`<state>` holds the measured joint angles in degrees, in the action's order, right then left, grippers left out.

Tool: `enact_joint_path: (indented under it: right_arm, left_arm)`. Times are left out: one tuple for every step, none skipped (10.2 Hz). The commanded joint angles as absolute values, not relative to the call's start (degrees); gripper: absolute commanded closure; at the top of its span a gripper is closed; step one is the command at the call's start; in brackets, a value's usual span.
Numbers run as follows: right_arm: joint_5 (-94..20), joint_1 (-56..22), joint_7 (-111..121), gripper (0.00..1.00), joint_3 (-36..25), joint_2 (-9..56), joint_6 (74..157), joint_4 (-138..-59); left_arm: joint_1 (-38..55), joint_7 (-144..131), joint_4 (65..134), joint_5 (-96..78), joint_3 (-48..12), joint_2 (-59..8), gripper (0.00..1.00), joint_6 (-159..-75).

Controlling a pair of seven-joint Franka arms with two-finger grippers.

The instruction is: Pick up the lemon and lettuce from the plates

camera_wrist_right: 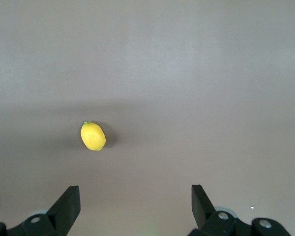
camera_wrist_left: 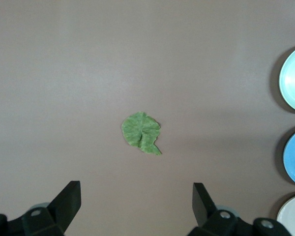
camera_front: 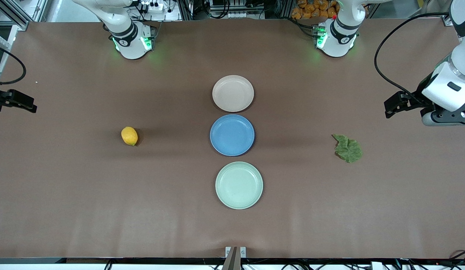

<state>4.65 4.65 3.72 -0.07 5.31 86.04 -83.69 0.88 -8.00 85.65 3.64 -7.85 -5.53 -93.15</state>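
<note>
Guessing the lemon (camera_front: pixel 129 135) is firm but rolly, so grip its middle; the lettuce (camera_front: pixel 348 149) is limp, so pinch an edge. Both lie on the counter (camera_front: pixel 67 187), off the plates (camera_front: pixel 239 185). Left pincer (camera_wrist_left: pixel 135 206) and right pincer (camera_wrist_right: pixel 135 206) hang spread above them.

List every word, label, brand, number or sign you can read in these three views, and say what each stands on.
None can be read.
The beige plate, blue plate and mint plate are plain.
The lemon and the lettuce, both on the bare table, carry no marks.
The left tool and right tool show no lettering.
The orange packets above the table's top edge are too small to read.
</note>
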Motion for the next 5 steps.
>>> enact_joint_path:
  right_arm:
    - [6.1,4.4,3.5,0.00,0.2,3.9,86.7,-84.0]
    - [6.3,4.0,3.5,0.00,0.2,3.0,87.5,-84.2]
    - [5.9,4.0,3.5,0.00,0.2,2.6,87.9,-84.3]
    - [5.8,4.0,3.5,0.00,0.2,2.7,88.3,-84.3]
    - [5.7,4.3,4.0,0.00,0.1,2.9,89.2,-84.3]
  left_arm:
    - [0.4,-8.3,86.7,2.5,-8.1,-4.0,0.00,-92.7]
    - [0.3,-8.3,86.8,2.5,-8.1,-3.8,0.00,-92.6]
    - [0.3,-8.3,87.1,2.5,-8.1,-3.5,0.00,-92.5]
    - [0.2,-8.3,87.1,2.5,-8.1,-3.3,0.00,-92.5]
    - [0.2,-8.3,87.0,2.5,-8.0,-3.3,0.00,-92.6]
